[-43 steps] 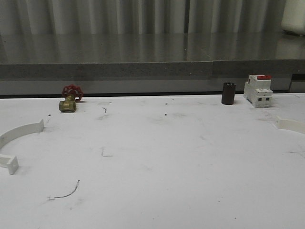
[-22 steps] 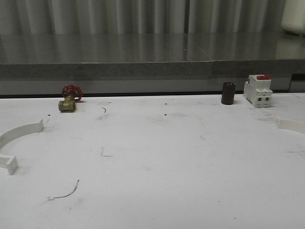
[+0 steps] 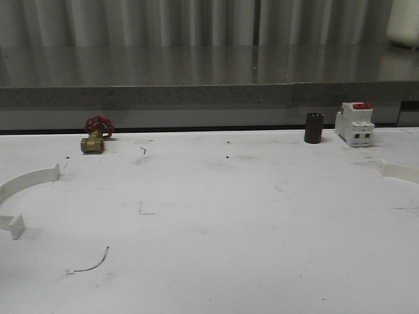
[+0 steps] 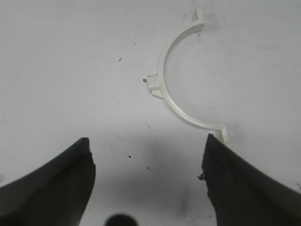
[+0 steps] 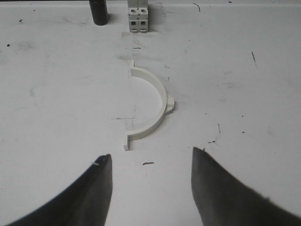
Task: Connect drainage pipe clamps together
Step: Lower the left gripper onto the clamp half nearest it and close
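Both claws, left gripper (image 4: 146, 176) and right gripper (image 5: 151, 186), gape wide, holding nothing, each above 1 clamp half (image 4: 176, 89) (image 5: 150, 106); switch (image 5: 138, 16) and dark cylinder (image 5: 99, 12) stand beyond, frame-cropped.

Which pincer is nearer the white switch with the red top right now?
Right. The right pincer hangs open over the right-hand clamp half, with the switch just beyond it. The left pincer is open over the other clamp half at the table's far left.
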You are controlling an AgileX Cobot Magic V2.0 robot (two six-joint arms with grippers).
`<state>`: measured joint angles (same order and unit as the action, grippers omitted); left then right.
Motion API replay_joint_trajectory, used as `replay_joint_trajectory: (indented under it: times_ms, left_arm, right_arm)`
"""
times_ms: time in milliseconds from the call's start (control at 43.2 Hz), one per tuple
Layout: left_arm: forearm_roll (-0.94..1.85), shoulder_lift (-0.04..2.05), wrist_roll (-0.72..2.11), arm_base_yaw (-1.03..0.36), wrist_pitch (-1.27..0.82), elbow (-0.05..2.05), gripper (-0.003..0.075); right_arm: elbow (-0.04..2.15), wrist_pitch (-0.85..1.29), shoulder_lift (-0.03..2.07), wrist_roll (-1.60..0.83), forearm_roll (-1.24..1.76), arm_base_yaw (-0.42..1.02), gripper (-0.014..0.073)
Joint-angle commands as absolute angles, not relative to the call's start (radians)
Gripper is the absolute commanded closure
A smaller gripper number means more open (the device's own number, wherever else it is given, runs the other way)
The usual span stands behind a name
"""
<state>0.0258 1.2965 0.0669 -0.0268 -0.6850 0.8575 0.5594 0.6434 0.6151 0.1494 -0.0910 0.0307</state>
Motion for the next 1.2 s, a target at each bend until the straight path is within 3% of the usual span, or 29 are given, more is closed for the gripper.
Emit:
replay_joint_trajectory:
  times_ms: [0, 833, 1180]
  left_arm:
    - [0.036, 1.361, 0.055, -0.033, -0.656, 0.935, 0.0248]
    - [0.0, 1.902, 0.146, -0.13, -0.73, 1.31, 0.026]
    - [0.0, 1.903, 0.146, -0.13, -0.733, 1.31, 0.0631]
  right_arm:
    - [0.591, 0.585, 0.622, 0.145, -0.101, 0.026, 0.0179]
    - [0.591, 0.585, 0.622, 0.145, -0.101, 0.026, 0.0179]
    - [0.591, 0.585, 0.622, 0.145, -0.101, 0.026, 0.0179]
